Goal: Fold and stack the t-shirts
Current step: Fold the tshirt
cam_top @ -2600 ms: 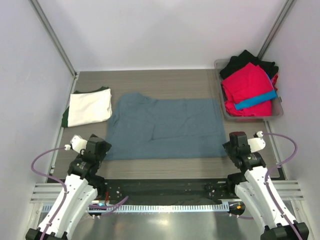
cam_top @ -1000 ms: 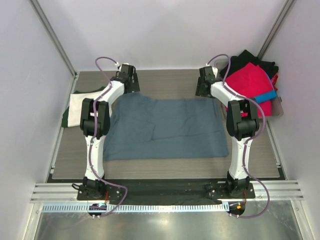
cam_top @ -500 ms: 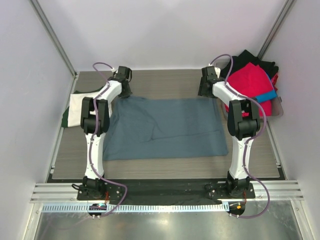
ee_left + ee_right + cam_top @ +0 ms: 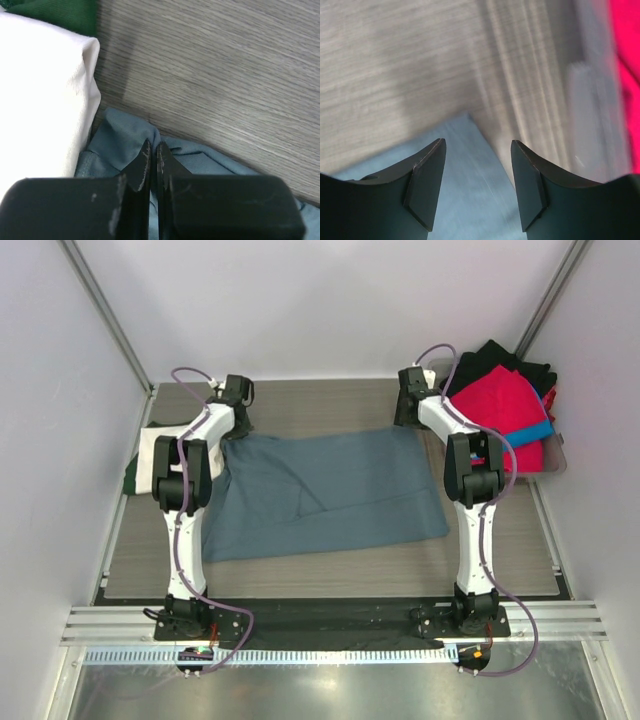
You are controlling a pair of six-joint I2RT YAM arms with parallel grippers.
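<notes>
The slate blue-grey t-shirt [image 4: 330, 490] lies spread and slightly skewed on the table. My left gripper [image 4: 230, 430] is at its far-left corner, shut on a pinch of the blue cloth [image 4: 120, 145]; in the left wrist view the jaws [image 4: 153, 147] meet on the fold. My right gripper [image 4: 408, 418] hovers open over the far-right corner, with blue cloth [image 4: 465, 175] showing between its spread fingers [image 4: 477, 145]. A folded cream-white t-shirt [image 4: 150, 450] rests on a dark green one [image 4: 130, 477] at the left, right beside the left gripper [image 4: 40, 100].
A clear bin [image 4: 555, 465] at the back right holds red [image 4: 495, 405], black [image 4: 500, 355] and bright blue [image 4: 520, 437] shirts; its wall [image 4: 590, 100] is close to the right gripper. Side walls close in the table on both sides.
Both arms reached from the near edge to the shirt's far corners. The left gripper closed on the far-left corner and drew it leftward, skewing the shirt. The right gripper is now closing.
</notes>
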